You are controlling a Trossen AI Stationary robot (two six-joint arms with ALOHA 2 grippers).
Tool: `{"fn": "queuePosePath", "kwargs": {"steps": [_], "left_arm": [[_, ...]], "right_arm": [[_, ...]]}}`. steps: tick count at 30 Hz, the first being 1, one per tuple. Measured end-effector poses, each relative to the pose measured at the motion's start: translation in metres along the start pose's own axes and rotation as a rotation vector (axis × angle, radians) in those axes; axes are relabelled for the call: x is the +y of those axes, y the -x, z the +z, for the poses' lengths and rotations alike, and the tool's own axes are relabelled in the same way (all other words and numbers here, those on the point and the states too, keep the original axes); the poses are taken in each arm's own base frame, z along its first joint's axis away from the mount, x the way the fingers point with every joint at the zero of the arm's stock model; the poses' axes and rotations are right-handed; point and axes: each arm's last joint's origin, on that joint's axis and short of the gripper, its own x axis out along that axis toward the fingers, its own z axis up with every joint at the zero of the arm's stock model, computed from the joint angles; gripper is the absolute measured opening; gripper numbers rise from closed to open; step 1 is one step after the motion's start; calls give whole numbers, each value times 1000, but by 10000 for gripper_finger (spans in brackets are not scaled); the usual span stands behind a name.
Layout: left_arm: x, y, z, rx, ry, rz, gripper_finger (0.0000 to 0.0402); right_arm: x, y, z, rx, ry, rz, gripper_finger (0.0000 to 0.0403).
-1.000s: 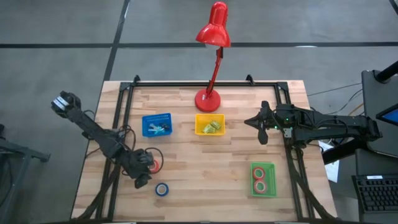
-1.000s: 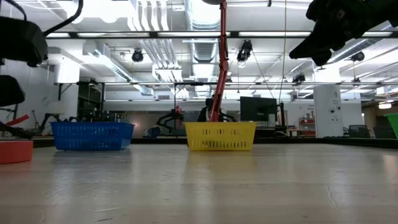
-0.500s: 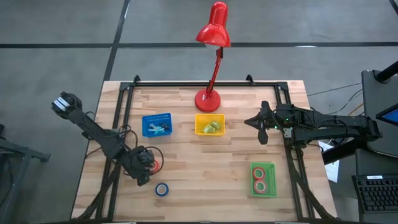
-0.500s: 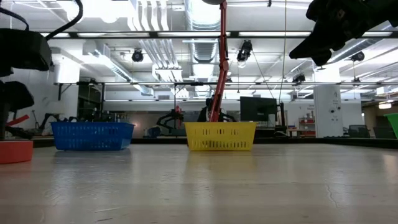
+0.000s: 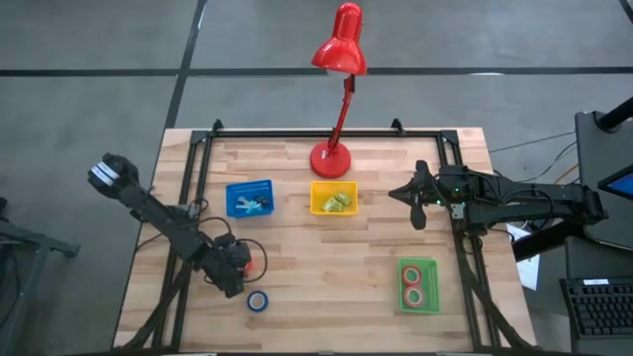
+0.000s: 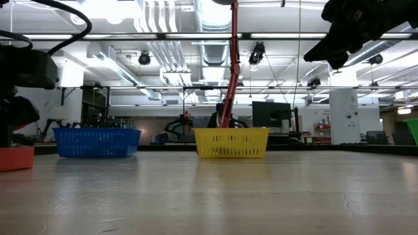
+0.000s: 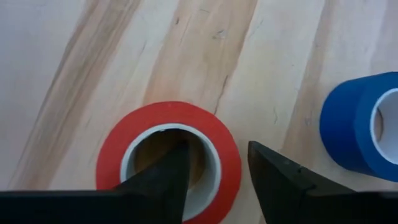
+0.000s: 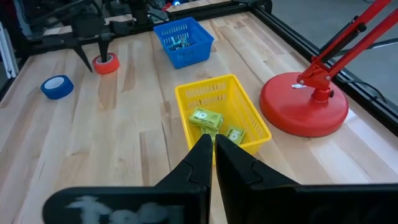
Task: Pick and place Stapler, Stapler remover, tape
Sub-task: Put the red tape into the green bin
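The red tape (image 7: 168, 155) lies flat on the tabletop (image 5: 326, 267) near the front left corner, and my left hand (image 7: 214, 177) is down over it. Its fingers (image 7: 165, 180) are parted, one inside the ring's open centre and the other outside the wall, so they straddle the wall but I see no squeeze on it yet. I judge the pick of this roll as set up, not made.

The blue tape (image 5: 257, 301) sits just beside the red one, apart from it, toward the front edge and also loose on the wood.

Further out, the green bin (image 5: 418, 285) at the front right already holds two red rolls, so I take it as the tape's home: two in, two left to carry. The blue bin (image 5: 249, 198) and the yellow bin (image 5: 333, 197) stand side by side near the back, in front of the lamp (image 5: 331, 156). Each has small items in it; I can't tell which are staplers or removers. No stapler or remover lies loose on the tabletop, so that part looks finished.

My right hand (image 8: 211, 152) hangs closed and empty over the right side, beyond the yellow bin's end, well apart from the tape.
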Motion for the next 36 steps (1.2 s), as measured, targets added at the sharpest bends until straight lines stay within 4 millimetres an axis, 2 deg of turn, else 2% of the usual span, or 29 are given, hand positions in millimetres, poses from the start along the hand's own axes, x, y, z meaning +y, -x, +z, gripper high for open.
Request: {"fn": "queuePosePath", "kwargs": {"steps": [10, 15, 20, 25, 32, 36], "left_arm": [[-1, 2, 3, -37, -31, 18, 42], [-3, 4, 5, -65, -51, 25, 42], [-9, 12, 14, -148, -82, 28, 62], [-12, 18, 20, -183, -108, 15, 53], [-11, 11, 31, -237, -71, 26, 56], [-14, 7, 43, -289, -84, -27, 56]], "right_arm": [[0, 0, 0, 0, 0, 0, 18], [0, 0, 0, 0, 0, 0, 18], [0, 0, 0, 0, -1, 0, 18], [0, 0, 0, 0, -1, 0, 18], [0, 0, 0, 0, -1, 0, 18], [0, 0, 0, 0, -2, 0, 18]]}}
